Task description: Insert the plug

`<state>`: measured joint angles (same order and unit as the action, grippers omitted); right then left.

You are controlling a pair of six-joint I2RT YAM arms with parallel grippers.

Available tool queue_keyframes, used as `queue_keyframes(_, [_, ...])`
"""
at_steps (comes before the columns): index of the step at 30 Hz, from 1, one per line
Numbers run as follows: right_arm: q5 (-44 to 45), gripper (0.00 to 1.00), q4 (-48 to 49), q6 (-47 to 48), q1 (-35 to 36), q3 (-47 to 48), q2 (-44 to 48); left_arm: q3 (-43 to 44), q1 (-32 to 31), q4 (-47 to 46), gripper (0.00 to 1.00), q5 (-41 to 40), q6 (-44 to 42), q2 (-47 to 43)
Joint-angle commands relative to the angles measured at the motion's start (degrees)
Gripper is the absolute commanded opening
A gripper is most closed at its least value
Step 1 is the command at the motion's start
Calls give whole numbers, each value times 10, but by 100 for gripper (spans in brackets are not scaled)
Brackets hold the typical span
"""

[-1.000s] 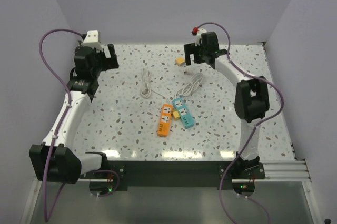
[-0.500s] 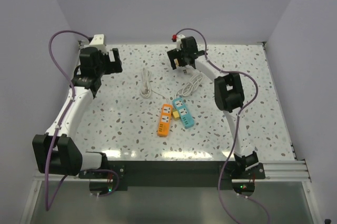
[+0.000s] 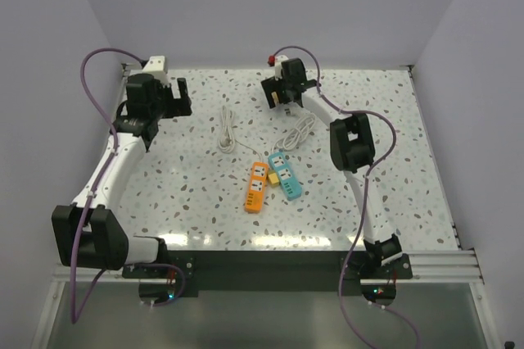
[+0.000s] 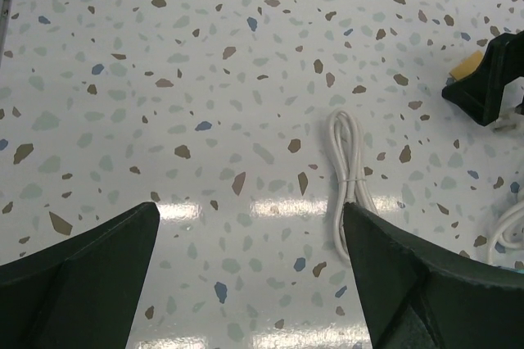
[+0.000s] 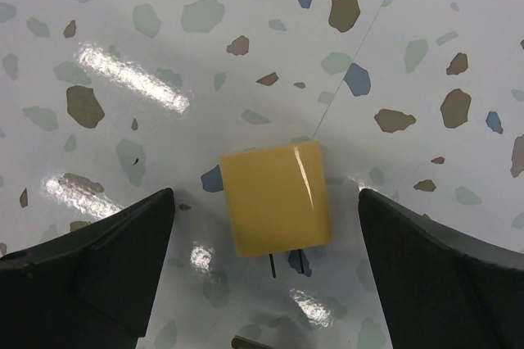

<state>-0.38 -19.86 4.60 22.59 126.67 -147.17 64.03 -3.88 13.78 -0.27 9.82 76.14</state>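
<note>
At the far middle of the speckled surface (image 3: 385, 193), we see the right tool (image 3: 281, 99) lowered over the plug (image 5: 275, 197). In the right wrist view its two dark fingers (image 5: 98, 259) stand wide apart. The yellow-tan block lies flat on the surface between them, with a clear gap on either side, so the tool touches nothing and holds nothing. A thin dark pin shows at the plug's near edge.

Over at the far left, the left tool (image 4: 250, 234) hangs above bare surface. Its jaws are likewise spread wide and it carries nothing. Just ahead of it lies a white coiled cable (image 4: 350, 177), apart from both fingers. From that wrist view we can also make out a corner of the plug beside the right tool's black body.

The orange power strip (image 3: 256, 187) and the blue power strip (image 3: 286, 176) lie side by side near the middle of the surface, well apart from the plug and both tools.
</note>
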Motion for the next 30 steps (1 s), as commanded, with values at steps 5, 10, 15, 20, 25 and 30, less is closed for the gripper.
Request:
queue_keyframes(5, [-15,60,-11,4,-4,18,-7,26,2,8,100,20,-8,6])
queue_keyframes(10, [-27,3,-15,-12,-4,16,15,21,-1,-6,100,50,-2,10])
queue_keyframes(15, [-95,0,-27,-21,-4,-28,90,35,-5,-29,99,151,14,44])
queue_keyframes(20, [-166,0,-27,0,1,-141,213,88,-7,-17,93,317,74,137])
queue_keyframes(25, [-194,0,-40,3,23,-251,336,131,-15,26,92,373,117,192])
queue_keyframes(30, [-184,0,-22,-12,74,-331,420,146,-22,27,90,455,183,239])
